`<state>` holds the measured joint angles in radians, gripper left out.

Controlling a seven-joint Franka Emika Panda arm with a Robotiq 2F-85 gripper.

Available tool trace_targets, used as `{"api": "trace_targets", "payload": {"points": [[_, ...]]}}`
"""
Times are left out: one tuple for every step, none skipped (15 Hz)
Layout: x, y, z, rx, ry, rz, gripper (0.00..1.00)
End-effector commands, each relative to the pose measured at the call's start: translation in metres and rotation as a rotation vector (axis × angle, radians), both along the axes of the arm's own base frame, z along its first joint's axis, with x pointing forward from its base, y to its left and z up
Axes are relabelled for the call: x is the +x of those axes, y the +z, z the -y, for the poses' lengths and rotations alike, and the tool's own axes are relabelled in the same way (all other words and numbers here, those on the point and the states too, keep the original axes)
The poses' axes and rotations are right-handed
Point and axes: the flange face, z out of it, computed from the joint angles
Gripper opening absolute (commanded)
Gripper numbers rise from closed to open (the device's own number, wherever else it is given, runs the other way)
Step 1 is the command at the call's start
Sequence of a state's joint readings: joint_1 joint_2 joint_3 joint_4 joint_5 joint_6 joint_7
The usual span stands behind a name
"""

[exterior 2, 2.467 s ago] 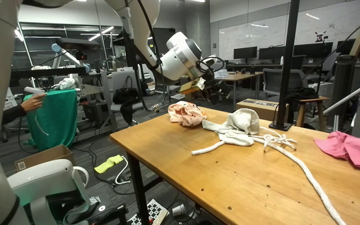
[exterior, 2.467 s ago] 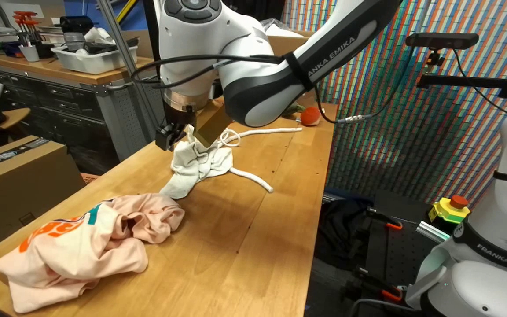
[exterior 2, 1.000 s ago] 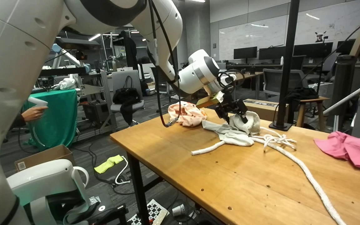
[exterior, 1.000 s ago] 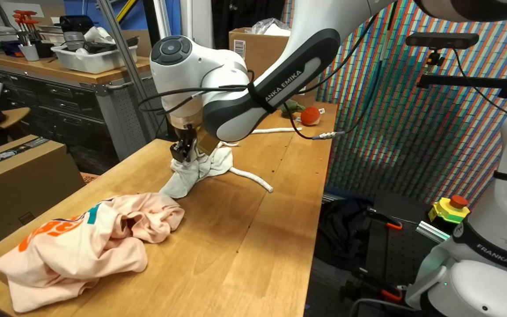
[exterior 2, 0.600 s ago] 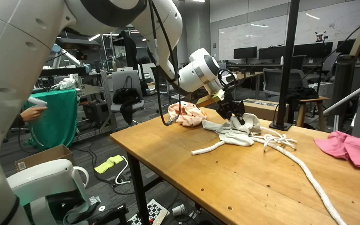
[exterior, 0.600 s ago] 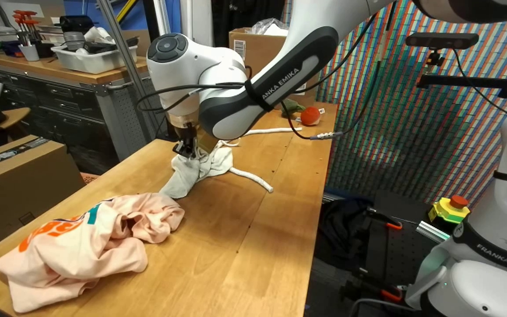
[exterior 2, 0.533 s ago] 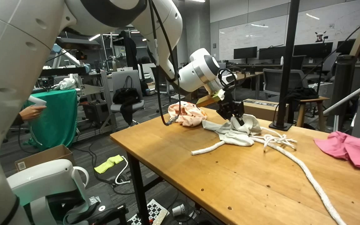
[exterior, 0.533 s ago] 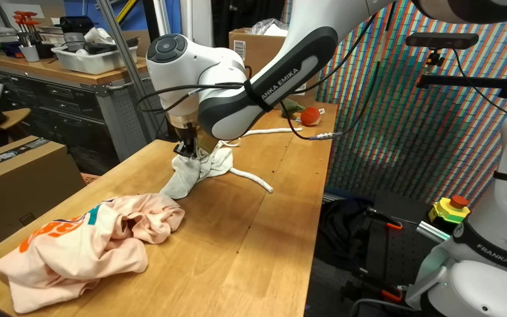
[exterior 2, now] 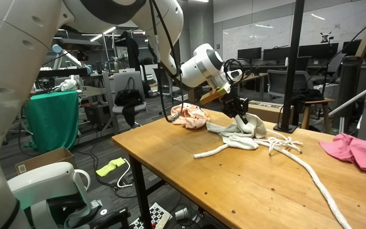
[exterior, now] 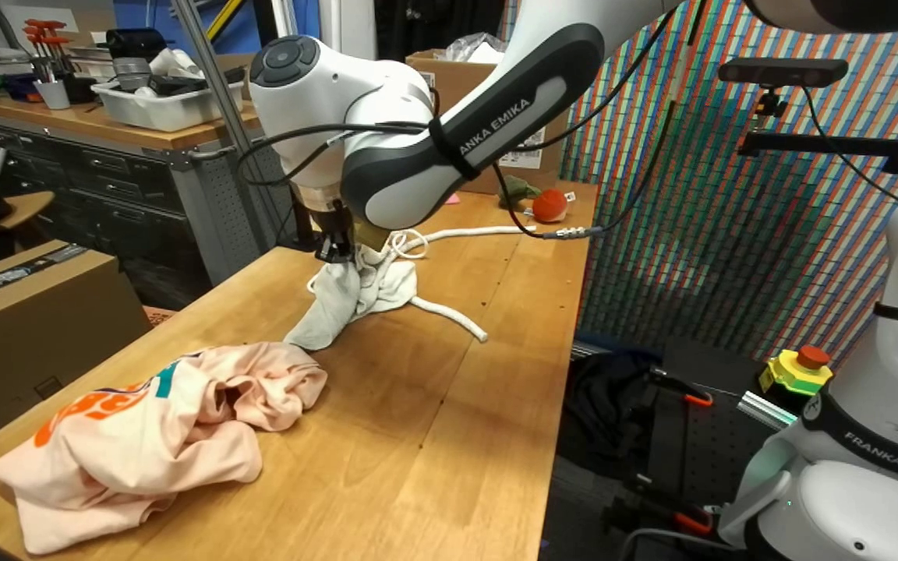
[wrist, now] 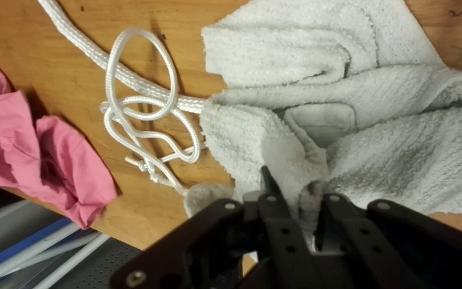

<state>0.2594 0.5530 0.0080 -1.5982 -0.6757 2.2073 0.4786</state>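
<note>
White terry towel (wrist: 399,94), bunched and creased, fills centre and right of the wrist view. Black claw (wrist: 295,196) is clamped on a fold of it, lower centre of that frame, fold running up between the two fingers. Rest of the towel lies on the light-brown wooden surface (exterior 2: 256,190).

Thick white braided rope (wrist: 134,80) runs from upper left of the wrist view to the towel's left edge. White rope stub (exterior 2: 211,151) pokes out from the towel in an exterior view, centre of frame; can't tell if it's the same rope. Thin white looped cord (wrist: 150,134) sits across the thick rope, near the towel, left of centre.

Crumpled pink cloth (wrist: 26,148): left edge of the wrist view, apart from the towel. Crumpled peach garment with orange print (exterior: 160,444): lower left in an exterior view, just beside the towel, contact unclear. Round orange-red item (exterior: 550,206) and dull green lump (exterior: 519,191): side by side, upper right of centre, same surface. Lime-yellow cloth (exterior 2: 110,167): on the floor, lower left in an exterior view.
</note>
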Motion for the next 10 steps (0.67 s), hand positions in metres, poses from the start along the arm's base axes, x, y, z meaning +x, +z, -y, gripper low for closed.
{"api": "trace_targets", "payload": {"points": [[-0.009,0.045,0.001,-0.018,0.033,-0.006,0.17],[-0.011,0.056,0.002,-0.019,0.041,-0.013,0.17],[-0.014,0.067,0.003,-0.02,0.051,-0.017,0.17],[-0.017,0.079,0.003,-0.02,0.06,-0.021,0.16],[-0.02,0.093,0.003,-0.017,0.072,-0.028,0.17],[-0.024,0.105,0.004,-0.009,0.084,-0.036,0.17],[-0.028,0.12,0.004,0.003,0.1,-0.05,0.17],[-0.033,0.132,0.004,0.015,0.118,-0.068,0.17],[-0.038,0.147,0.004,0.032,0.136,-0.092,0.17],[-0.045,0.158,0.004,0.048,0.159,-0.122,0.17]]}}
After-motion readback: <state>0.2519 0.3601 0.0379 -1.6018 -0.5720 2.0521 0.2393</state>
